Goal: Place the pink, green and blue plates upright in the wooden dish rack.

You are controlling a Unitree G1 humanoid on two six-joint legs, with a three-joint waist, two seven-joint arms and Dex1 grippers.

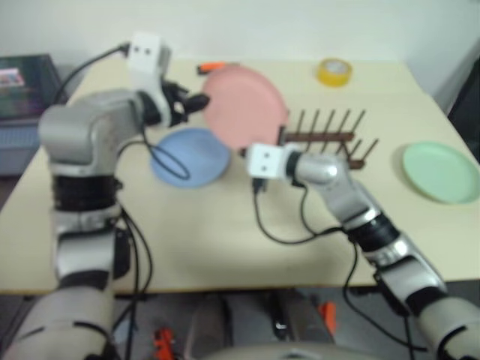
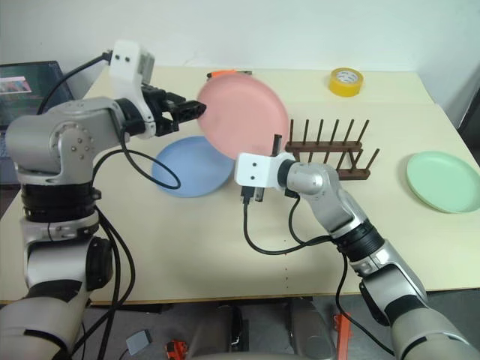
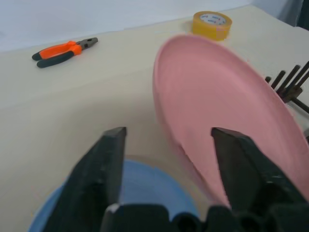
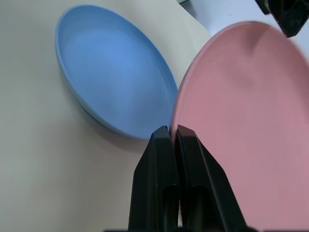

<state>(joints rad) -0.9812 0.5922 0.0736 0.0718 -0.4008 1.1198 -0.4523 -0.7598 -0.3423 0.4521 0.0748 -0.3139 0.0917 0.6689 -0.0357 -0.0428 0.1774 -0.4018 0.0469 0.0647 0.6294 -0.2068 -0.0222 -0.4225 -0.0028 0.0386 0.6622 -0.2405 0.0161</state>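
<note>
My right jaws (image 4: 174, 133) pinched tight on near lower rim of pink plate (image 2: 241, 116), plate tilted up off counter (image 2: 225, 247). Blue plate (image 2: 191, 166) flat on counter, left of my right jaws. Wooden dish rack (image 2: 330, 154) just right of pink plate, pegs upright; right arm nearer it. Green plate (image 2: 444, 181) flat, far right. My left jaws (image 2: 193, 107) spread open at plate's far left rim, not gripping.

A pale beige table (image 2: 225, 247) stands against a plain white wall (image 2: 300, 34). A laptop with a lit screen sits beside the table's left end. Lighting is even, with soft shadows.
</note>
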